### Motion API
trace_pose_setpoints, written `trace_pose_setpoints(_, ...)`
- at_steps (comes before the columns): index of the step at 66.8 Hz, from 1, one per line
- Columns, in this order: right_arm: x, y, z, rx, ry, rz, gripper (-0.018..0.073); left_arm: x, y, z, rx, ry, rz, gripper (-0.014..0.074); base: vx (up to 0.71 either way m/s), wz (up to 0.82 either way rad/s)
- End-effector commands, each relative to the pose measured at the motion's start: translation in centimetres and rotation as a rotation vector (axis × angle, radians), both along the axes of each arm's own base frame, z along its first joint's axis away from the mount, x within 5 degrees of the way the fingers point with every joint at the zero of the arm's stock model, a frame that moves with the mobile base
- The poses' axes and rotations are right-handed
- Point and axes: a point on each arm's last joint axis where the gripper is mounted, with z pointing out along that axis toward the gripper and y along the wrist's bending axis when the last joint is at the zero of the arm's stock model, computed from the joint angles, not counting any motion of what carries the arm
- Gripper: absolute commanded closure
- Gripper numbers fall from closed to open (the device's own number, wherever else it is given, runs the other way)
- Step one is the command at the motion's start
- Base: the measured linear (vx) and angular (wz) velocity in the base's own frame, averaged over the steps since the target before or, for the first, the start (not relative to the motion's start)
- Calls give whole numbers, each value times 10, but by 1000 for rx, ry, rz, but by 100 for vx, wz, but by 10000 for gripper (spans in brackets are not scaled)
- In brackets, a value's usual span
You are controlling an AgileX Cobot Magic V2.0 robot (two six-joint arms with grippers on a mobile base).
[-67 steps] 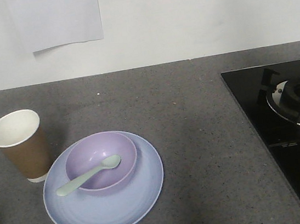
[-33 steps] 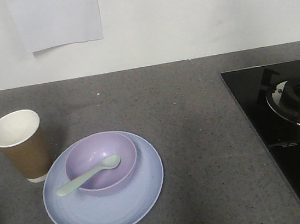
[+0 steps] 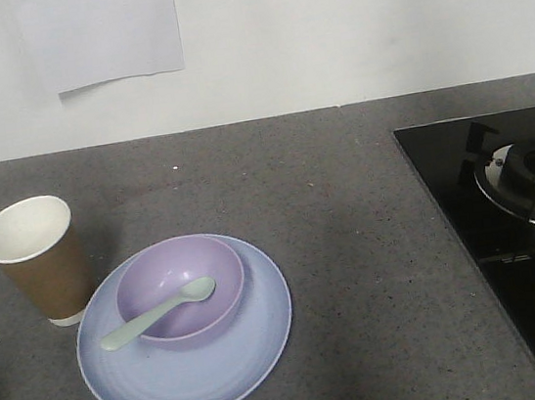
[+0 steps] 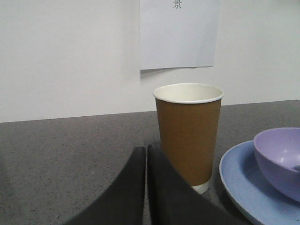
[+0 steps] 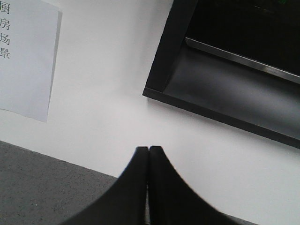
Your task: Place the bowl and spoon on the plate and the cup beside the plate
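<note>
Plate (image 3: 211, 370) sits lower left of the front view on the grey desk (image 3: 353, 248), with the bowl (image 3: 181, 288) on its upper half and the spoon (image 3: 157, 314) lying across the bowl, handle poking out over the left rim. Cup (image 3: 38, 258) stands upright just beside the plate's left edge. Further back on the right there's a black stovetop (image 3: 508, 227), and a sheet of paper (image 3: 98, 33) on the wall. Left fingers (image 4: 146, 151) are clenched together, holding nothing, close to the cup. Right fingers (image 5: 148, 151) are clenched too, empty, aimed at the wall.
</note>
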Motion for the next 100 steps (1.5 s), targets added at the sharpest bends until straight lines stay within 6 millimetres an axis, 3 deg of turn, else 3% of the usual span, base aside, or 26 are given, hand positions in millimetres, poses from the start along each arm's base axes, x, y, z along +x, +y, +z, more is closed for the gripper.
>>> trace_pose_setpoints(1,-11,-8,21,15,-119,6,570,-3,0,15,-11,-114,-7,603,0,0)
trace_pose_setpoints(21,-22,1,16,165,-61,132,570,-3,0,15,-11,-114,-7,603,0,0)
trace_pose_setpoints(30,-25,9,-15,190,-61,227,570,-3,0,15,-11,-114,-7,603,0,0)
trace_pose_setpoints(40,-35,17,-72,276,-97,363,570,-3,0,15,-11,-113,-7,603,0,0)
trace_pose_setpoints(46,-45,15,-120,370,-105,402,570,-3,0,15,-11,-113,-7,603,0,0)
trace_pose_setpoints(52,-55,-2,-166,493,-129,334,570,-3,0,15,-11,-113,-7,603,0,0)
trace_pose_setpoints(53,-76,-26,-221,547,-118,242,570,-3,0,15,-11,-113,-7,603,0,0)
trace_pose_setpoints(58,-91,-35,-243,483,-114,242,570,-3,0,15,-11,-113,-7,603,0,0)
trace_pose_setpoints(68,-113,-55,-267,449,-138,188,570,-3,0,15,-11,-113,-7,603,0,0)
trace_pose_setpoints(100,-162,-97,-281,304,-102,-100,570,-3,0,15,-11,-113,-7,603,0,0)
